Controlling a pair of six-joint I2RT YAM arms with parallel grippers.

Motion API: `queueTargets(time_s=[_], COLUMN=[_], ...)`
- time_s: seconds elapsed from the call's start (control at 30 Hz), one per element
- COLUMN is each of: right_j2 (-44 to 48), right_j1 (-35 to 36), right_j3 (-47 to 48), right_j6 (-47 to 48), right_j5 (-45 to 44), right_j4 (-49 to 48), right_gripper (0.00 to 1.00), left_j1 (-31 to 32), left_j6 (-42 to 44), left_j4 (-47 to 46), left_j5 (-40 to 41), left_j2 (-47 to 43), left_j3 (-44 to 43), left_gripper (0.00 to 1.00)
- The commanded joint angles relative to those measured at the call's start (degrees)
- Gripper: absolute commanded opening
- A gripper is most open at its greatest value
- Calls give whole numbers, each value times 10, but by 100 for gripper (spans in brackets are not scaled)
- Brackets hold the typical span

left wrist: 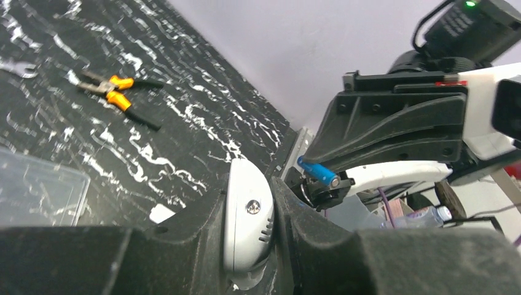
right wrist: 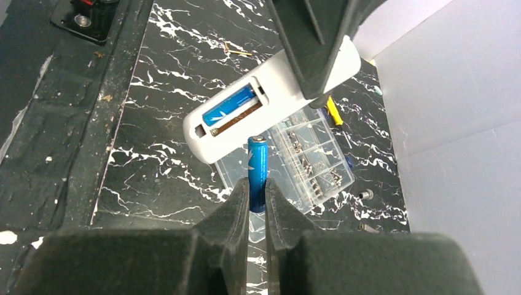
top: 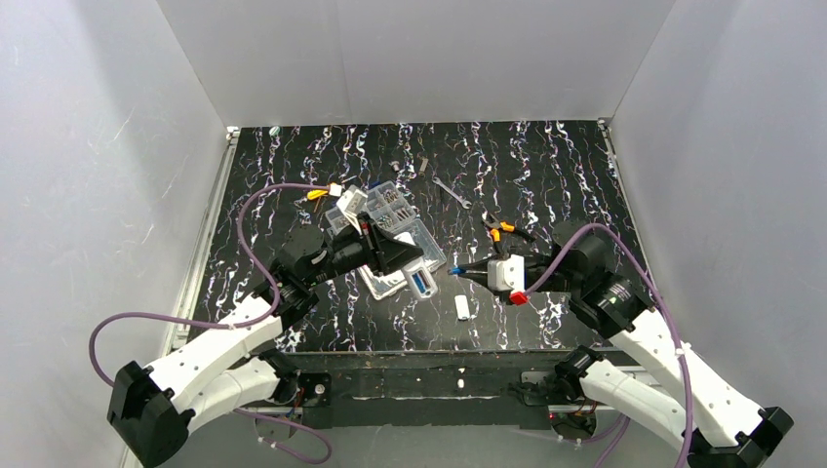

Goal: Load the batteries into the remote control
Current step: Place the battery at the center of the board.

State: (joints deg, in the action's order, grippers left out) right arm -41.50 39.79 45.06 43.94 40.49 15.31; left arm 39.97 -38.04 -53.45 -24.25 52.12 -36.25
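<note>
Blue battery (right wrist: 258, 163) pinched in right tool (right wrist: 258, 189), tip beside remote (right wrist: 209, 138)

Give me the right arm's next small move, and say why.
Probably ease the right gripper forward and tip the held battery into the empty slot beside the seated battery: its tip hovers just short of the remote control, which the left gripper grips.

Bright, even light falls from above; the white walls (top: 419, 58) glow softly; the left claw (left wrist: 249, 198) and right claw (right wrist: 257, 190) blur nearest the lens; beyond them the table (right wrist: 153, 123) looks sharp; shadows beneath are faint.
</note>
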Motion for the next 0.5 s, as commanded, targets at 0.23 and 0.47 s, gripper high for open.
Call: queueTargets(time_s=[0.23,0.47], right_j2=[17,14], right_j1=[2,2], right_j3=[3,3], right_j6=[105,110], right_j5=[36,36], right_j4=[40,41], right_gripper=[1,1], left_j1=[-1,-1], left_j6=[44,45], left_j4=[-153,-160], left_j5=[-101,-110], left_j2=[4,8], left_j3=[-8,-9], left_gripper=[0,0])
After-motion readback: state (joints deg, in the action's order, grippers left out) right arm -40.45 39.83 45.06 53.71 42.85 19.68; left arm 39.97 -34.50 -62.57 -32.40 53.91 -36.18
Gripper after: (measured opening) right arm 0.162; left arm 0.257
